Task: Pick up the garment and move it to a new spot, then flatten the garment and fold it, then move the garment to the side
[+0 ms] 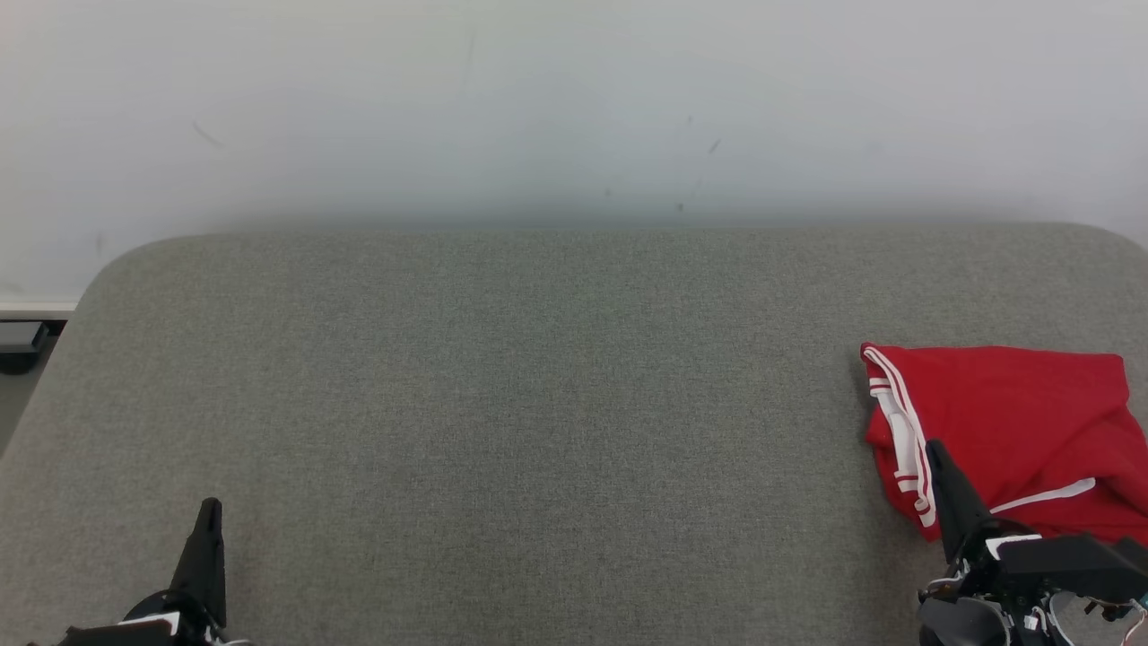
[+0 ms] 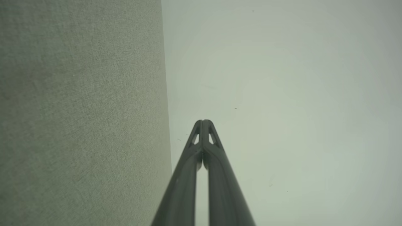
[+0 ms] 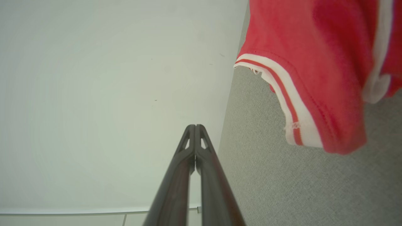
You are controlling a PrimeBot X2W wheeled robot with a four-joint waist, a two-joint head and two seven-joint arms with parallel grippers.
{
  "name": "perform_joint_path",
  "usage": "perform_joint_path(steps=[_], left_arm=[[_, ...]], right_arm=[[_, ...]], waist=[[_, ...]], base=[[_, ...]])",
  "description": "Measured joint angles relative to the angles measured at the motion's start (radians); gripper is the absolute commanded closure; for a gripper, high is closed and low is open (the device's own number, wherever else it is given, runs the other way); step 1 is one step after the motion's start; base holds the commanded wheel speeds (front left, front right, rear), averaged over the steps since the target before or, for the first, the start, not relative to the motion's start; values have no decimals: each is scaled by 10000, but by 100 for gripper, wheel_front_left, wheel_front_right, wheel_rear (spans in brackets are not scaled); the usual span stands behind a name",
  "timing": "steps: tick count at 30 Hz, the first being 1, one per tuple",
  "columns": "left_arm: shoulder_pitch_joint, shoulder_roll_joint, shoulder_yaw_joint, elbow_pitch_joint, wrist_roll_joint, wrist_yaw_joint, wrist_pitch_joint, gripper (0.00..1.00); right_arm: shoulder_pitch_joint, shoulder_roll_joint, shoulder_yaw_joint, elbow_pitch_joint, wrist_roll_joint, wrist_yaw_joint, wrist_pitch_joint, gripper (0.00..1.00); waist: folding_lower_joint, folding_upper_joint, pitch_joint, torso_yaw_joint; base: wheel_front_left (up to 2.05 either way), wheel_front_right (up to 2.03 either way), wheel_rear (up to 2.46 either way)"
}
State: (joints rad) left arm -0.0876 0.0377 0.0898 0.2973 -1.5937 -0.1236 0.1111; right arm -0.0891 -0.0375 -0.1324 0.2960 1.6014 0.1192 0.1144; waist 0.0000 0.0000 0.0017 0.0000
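The left gripper hovers low over the grey fabric-covered table with its fingers pressed together and nothing between them, and the stretch of table ahead of it and off to its right is bare. Further right, the right gripper is likewise pressed shut and empty. Its tip reaches the near left edge of the red garment, a sports piece with white striped trim that lies loosely folded just ahead of it and to its right. Whether the tip touches the cloth cannot be told. The garment extends past the right edge of the head view, so how close it lies to the table's edge is unclear. If the gripper advances shut, it would likely shove or ruck the cloth rather than take it. A pinch on the top layer alone could drag the rest unevenly, perhaps off the table. No brand, label or legible writing shows on the garment or elsewhere.
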Motion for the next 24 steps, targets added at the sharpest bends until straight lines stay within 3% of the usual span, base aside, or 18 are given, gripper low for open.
perform_joint_path(steps=[24], left_arm=[[0, -2, 0, 4, 0, -2, 0, 100]], right_arm=[[0, 0, 0, 2, 0, 10, 0, 100]], waist=[[0, 0, 0, 0]], base=[[0, 0, 0]])
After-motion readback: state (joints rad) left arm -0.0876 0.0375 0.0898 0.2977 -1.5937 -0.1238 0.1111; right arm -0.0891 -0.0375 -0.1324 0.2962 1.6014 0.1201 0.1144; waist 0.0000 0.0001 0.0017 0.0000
